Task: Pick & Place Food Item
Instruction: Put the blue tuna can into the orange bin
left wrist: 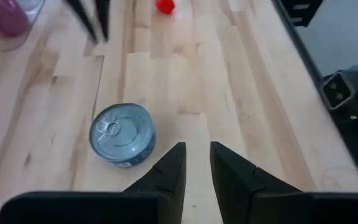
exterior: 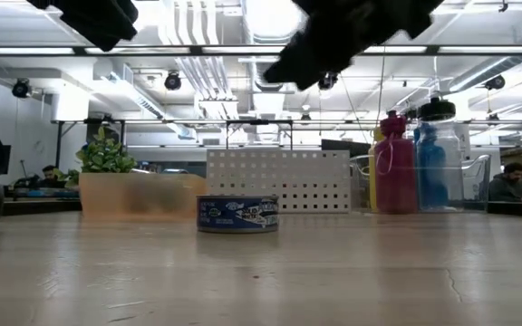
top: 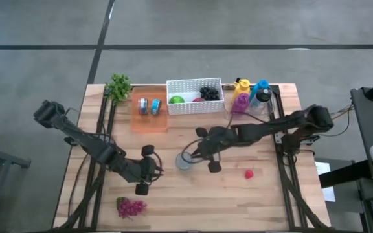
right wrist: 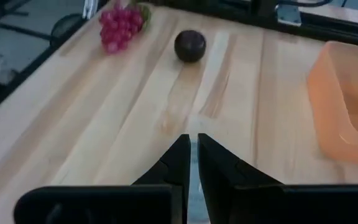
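Table (top: 173, 200) of pale wood planks with black frame rails, standing on grey concrete floor (top: 238, 22) marked with dark lines. Tuna can (top: 184, 161) sits upright mid-table, flat on the wood, pull-tab lid up; low view shows its blue label. Left gripper (top: 149, 169) hangs just beside the can on its left, fingers narrowly apart, nothing between them. Right gripper (top: 207, 153) is just beside the can on the other side, fingers pressed almost together, empty.

Small red fruit (top: 248, 173) lies alone right of centre. Purple grape bunch (top: 130, 207) near the front left edge; dark round plum (right wrist: 190, 45) close by it in the right wrist view. Along the far edge: green leafy bunch (top: 118, 86), orange tray (top: 149, 111) with two small cans, white perforated basket (top: 195, 96) with green, red and dark produce, clear bin (top: 254, 100) of coloured bottles.

Room behind in low view: open office ceiling with strip lights and ducts, desks, seated people far off at both sides.
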`<control>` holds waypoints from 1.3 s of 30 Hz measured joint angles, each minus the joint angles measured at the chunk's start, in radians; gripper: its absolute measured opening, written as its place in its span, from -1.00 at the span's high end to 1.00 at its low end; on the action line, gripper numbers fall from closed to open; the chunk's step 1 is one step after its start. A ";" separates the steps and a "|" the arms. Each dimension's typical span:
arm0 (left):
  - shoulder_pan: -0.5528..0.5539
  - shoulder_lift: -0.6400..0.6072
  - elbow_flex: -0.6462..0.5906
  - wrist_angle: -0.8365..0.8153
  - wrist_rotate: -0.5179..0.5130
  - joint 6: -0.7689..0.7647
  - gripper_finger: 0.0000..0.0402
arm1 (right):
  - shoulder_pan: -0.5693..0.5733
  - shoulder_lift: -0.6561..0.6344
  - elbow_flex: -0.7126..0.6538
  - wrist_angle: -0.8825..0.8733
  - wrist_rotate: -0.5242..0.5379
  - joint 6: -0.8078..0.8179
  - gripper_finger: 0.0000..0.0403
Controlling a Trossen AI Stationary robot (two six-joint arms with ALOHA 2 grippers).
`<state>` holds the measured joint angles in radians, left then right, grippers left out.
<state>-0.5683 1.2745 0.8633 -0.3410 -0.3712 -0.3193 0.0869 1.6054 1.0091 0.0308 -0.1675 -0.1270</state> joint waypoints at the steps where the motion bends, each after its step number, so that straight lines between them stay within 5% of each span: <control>1: 0.004 0.008 0.000 0.000 -0.003 0.005 0.61 | 0.011 -0.022 -0.011 -0.019 0.017 -0.005 0.86; 12: 0.132 0.145 0.002 0.045 0.004 -0.013 0.61 | 0.129 -0.241 -0.113 -0.050 0.128 -0.006 0.86; 27: 0.299 0.335 0.052 0.078 0.117 -0.625 0.61 | 0.164 -0.329 -0.159 -0.058 0.145 -0.007 0.86; 39: 0.354 0.405 0.086 0.024 0.119 -0.680 0.61 | 0.164 -0.327 -0.158 -0.056 0.145 -0.005 0.86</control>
<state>-0.2142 1.6798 0.9497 -0.3171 -0.2524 -0.9989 0.2508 1.2781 0.8509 -0.0254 -0.0227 -0.1317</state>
